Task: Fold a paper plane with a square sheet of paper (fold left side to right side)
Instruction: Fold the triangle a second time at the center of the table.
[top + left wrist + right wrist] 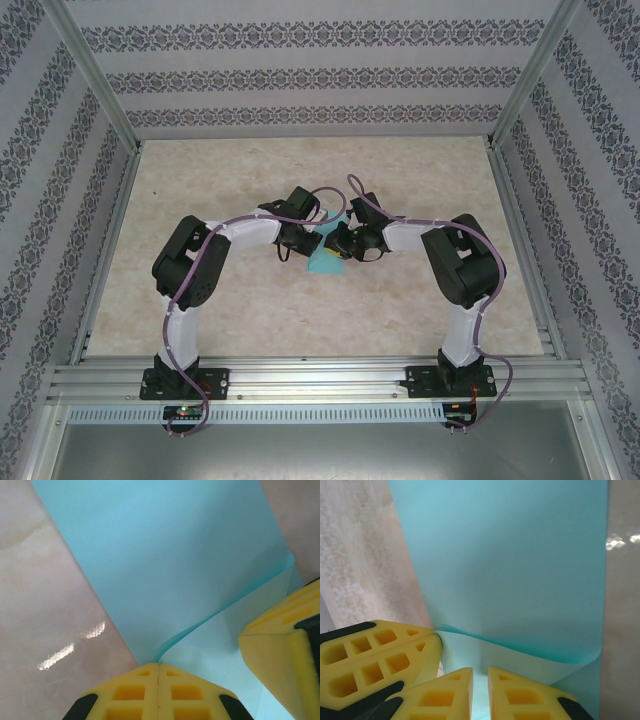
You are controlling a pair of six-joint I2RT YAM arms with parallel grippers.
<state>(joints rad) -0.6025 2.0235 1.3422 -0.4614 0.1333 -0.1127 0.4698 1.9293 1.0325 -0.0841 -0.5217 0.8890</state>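
At left end effector (159, 666), teal paper (165, 555)

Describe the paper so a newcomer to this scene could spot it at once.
Start at the beige marbled table; near its middle the left gripper and right gripper meet. Under them lies the paper, a thin plain sheet curling over itself. Its light teal sets it apart from the beige table and yellow fingers.

Top camera: high at near edge, looks down on beige marbled counter (200, 300). Wrist cameras: close, facing down, share thin teal-blue paper sheet (175, 555).
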